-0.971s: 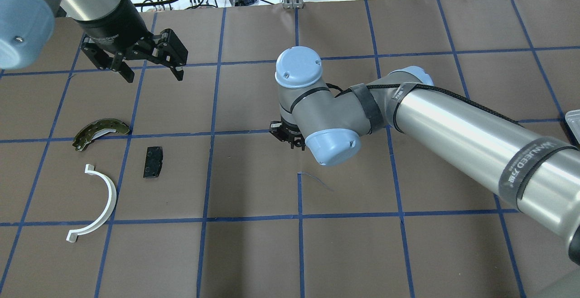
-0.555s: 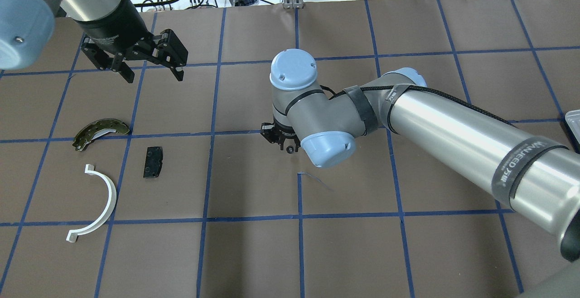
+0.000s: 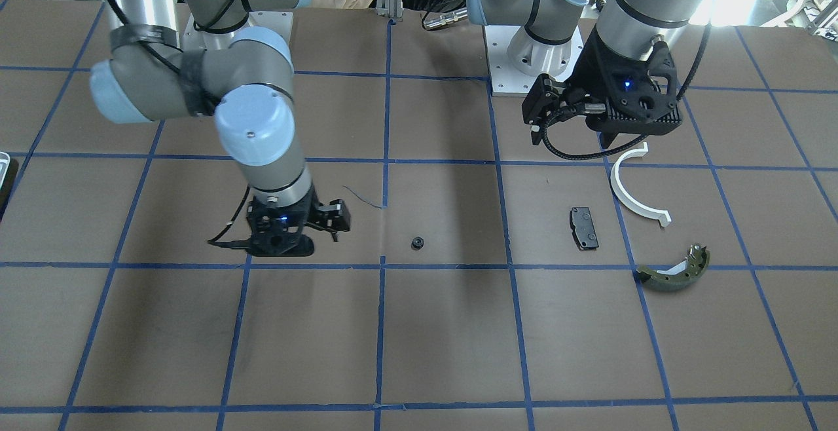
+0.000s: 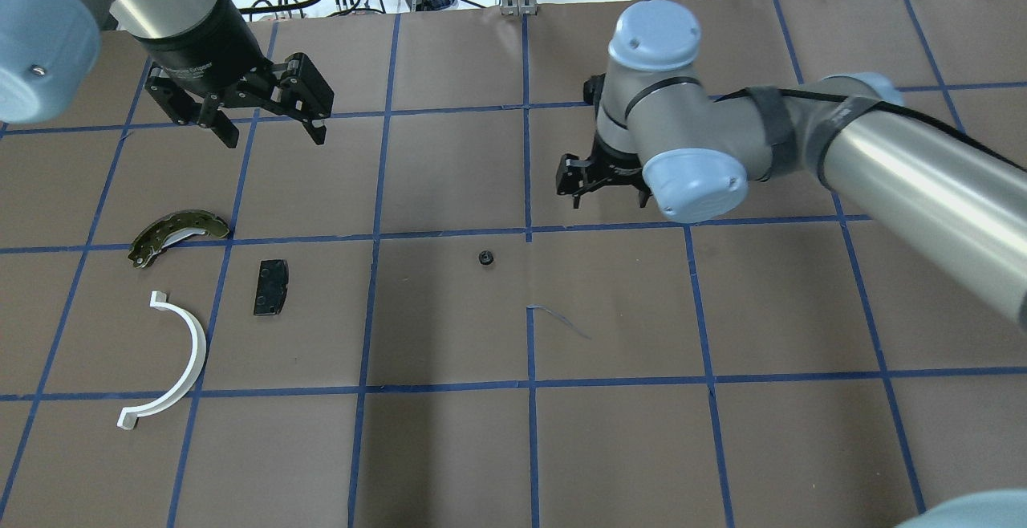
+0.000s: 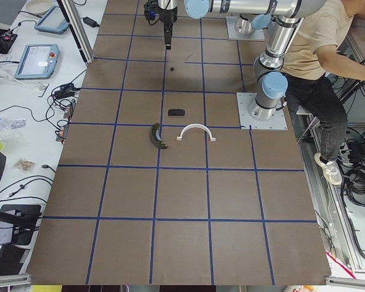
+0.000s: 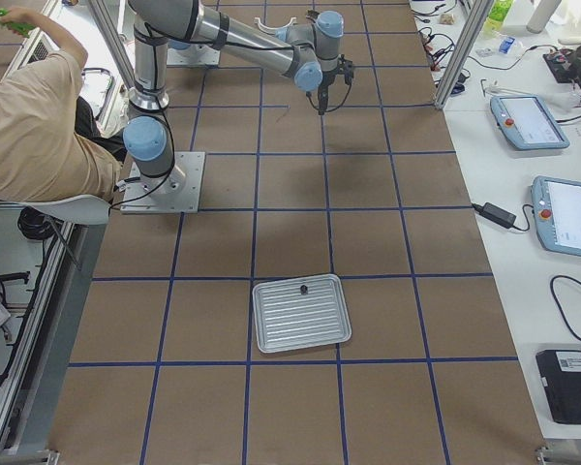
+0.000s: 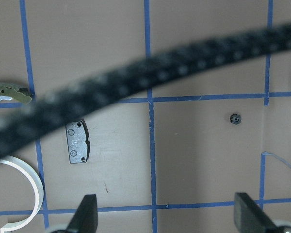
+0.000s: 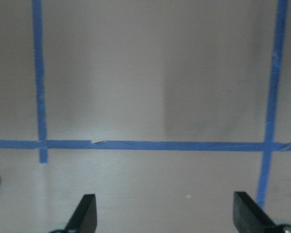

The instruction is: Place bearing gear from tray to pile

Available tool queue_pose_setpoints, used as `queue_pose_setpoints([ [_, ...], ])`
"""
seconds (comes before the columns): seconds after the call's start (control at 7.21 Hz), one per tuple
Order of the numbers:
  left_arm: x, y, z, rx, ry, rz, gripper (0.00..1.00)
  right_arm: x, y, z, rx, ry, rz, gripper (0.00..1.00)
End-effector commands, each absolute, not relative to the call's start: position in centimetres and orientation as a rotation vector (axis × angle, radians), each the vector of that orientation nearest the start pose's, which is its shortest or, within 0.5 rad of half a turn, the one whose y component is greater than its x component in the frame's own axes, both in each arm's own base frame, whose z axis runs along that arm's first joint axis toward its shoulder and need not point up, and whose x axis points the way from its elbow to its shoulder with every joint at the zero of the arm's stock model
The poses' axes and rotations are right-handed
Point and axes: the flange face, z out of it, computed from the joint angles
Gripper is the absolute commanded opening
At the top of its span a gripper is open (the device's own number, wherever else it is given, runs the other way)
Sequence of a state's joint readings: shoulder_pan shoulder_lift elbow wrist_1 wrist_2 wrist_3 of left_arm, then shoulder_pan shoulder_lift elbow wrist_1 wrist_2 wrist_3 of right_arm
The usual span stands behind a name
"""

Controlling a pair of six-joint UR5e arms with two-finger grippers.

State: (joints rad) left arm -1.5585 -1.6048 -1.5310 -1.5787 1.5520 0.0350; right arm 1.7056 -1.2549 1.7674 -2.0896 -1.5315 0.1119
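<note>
The bearing gear (image 4: 485, 257) lies loose on the table (image 4: 449, 448) near the right gripper (image 4: 608, 195), whose fingers stand apart and empty, so the set-down seems done but short of the pile (image 4: 271, 287) close by the left gripper (image 4: 273, 136), also spread wide, which probably must fetch it next.

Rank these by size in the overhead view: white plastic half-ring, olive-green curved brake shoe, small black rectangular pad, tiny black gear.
1. white plastic half-ring
2. olive-green curved brake shoe
3. small black rectangular pad
4. tiny black gear, clearly smallest
</note>
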Motion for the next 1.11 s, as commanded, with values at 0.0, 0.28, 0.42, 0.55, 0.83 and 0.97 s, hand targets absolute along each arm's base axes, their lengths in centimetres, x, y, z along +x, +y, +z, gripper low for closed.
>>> queue_pose_setpoints([
  [0.0, -13.1, -51.0, 48.5, 0.017, 3.163, 0.016, 1.0, 7.9, -56.7, 31.4, -0.302, 3.163, -0.031, 1.0],
  [0.28, -18.0, -52.4, 45.9, 0.051, 3.161, -0.036, 1.0, -5.1, -55.5, 33.6, -0.456, 3.19, 0.04, 1.0],
  [0.42, -21.0, -52.9, 43.0, 0.001, 3.161, -0.008, 1.0, -11.8, -54.3, 33.5, -0.709, 3.129, 0.062, 1.0],
  [0.55, -24.6, -52.1, 40.9, 0.05, 3.149, -0.015, 1.0, -17.2, -52.6, 32.5, -0.885, 3.065, 0.105, 1.0],
  [0.83, -26.2, -51.6, 35.7, 0.099, 3.145, 0.044, 1.0, -25.4, -49.5, 32.3, -0.935, 3.03, 0.099, 1.0],
  [0.97, -26.9, -52.3, 33.0, 0.123, 3.154, -0.014, 1.0, -28.6, -48.4, 31.6, -0.992, 3.004, 0.072, 1.0],
])
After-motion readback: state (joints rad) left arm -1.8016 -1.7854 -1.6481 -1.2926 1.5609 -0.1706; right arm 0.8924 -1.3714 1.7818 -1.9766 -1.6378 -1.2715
